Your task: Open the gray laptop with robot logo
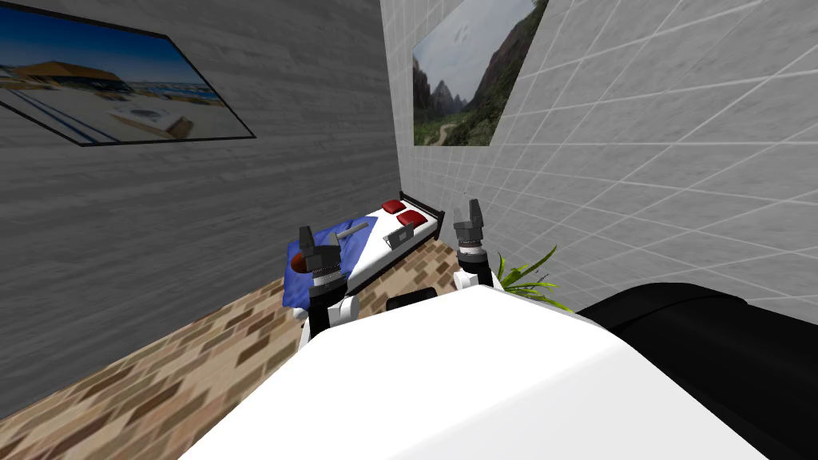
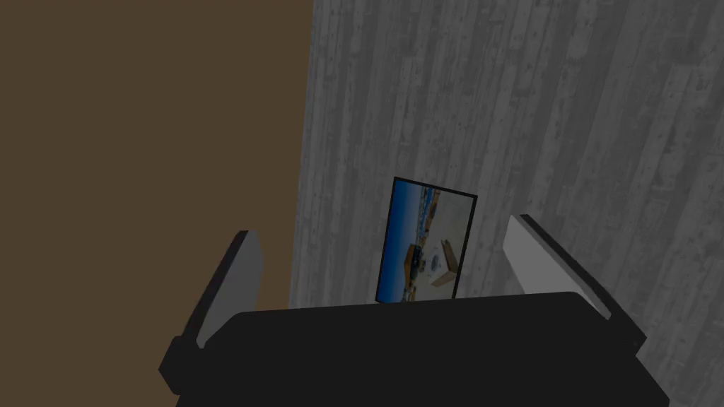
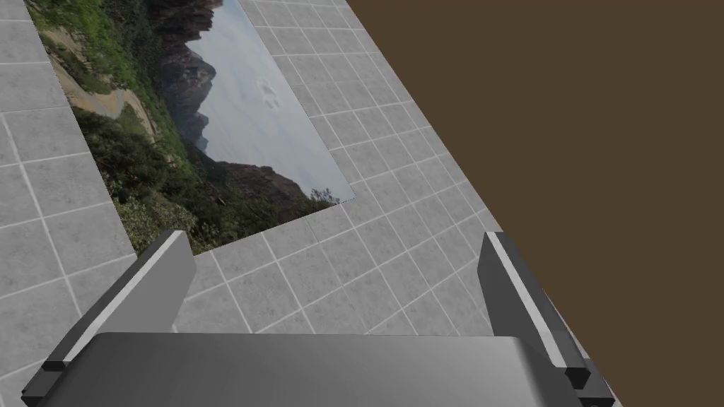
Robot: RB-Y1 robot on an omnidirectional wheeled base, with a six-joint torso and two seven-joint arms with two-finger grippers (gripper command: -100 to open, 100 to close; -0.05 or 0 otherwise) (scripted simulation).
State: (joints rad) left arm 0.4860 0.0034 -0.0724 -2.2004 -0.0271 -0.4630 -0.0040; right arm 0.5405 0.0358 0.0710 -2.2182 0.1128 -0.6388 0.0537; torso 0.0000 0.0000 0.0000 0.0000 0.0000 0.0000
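Plainly, both pincers are spread and hold nothing: the left pincer (image 1: pixel 307 238) and the right pincer (image 1: pixel 469 212) hang raised just above the middle of the head view, well apart from the work. Between them, further off, lies the bed (image 1: pixel 375 257). The gray laptop (image 1: pixel 399 236) sits on its white part, near the red pillows (image 1: pixel 410 218); I cannot tell how far its lid stands. The step in hand looks like the approach. Drive straight down the brick-patterned floor (image 1: pixel 200 359), keeping off the plant (image 1: pixel 523 275) at the right. Check the logo, since a second gray item (image 1: pixel 351 231) lies on the blue blanket (image 1: pixel 351 246). Reach only once close, fingers spread, toward the lid's free edge.
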